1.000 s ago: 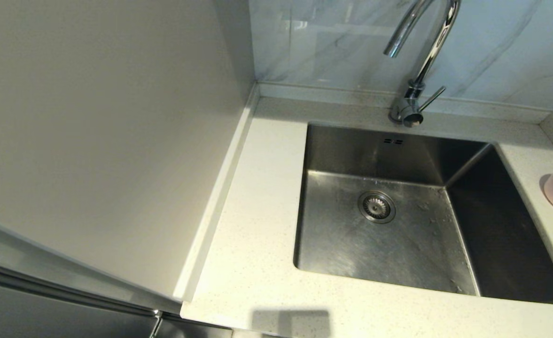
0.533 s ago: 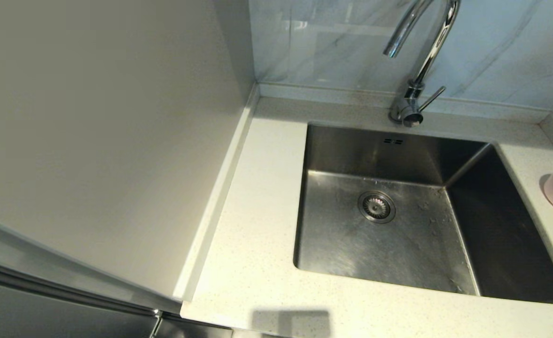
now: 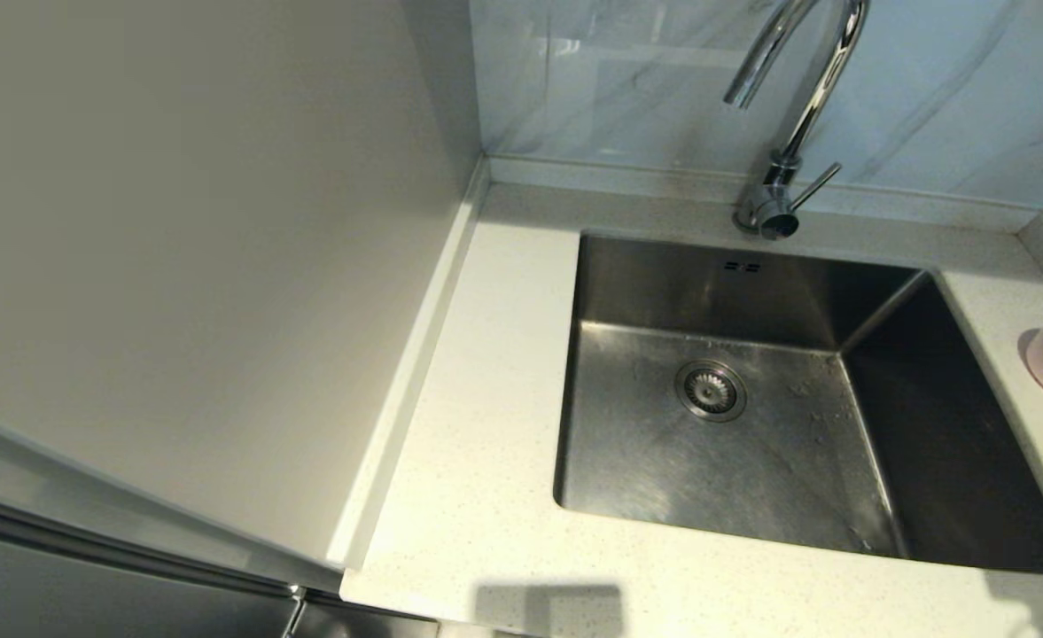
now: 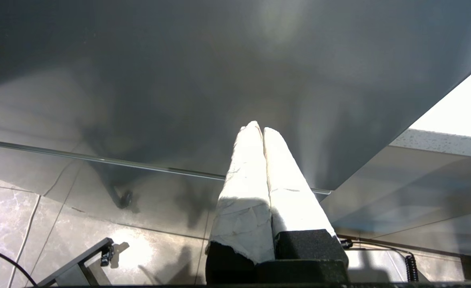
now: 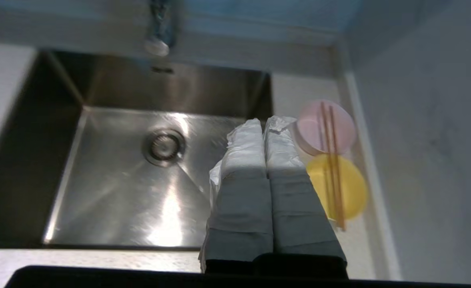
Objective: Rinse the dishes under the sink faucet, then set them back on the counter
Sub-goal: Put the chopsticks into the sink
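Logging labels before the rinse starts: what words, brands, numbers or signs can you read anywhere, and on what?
None: no view shows any readable text.
Faucet: bare chrome, no brand mark visible.
Sink: plain steel, only two overflow slots.
Pink bowl, yellow bowl and chopsticks: no print visible.
Counter: speckled only.

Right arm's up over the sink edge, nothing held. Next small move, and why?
Probably open the right gripper and ease it toward the pink bowl: its fingers are shut, the chopsticks lie across both bowls on the counter, and the sink holds nothing.
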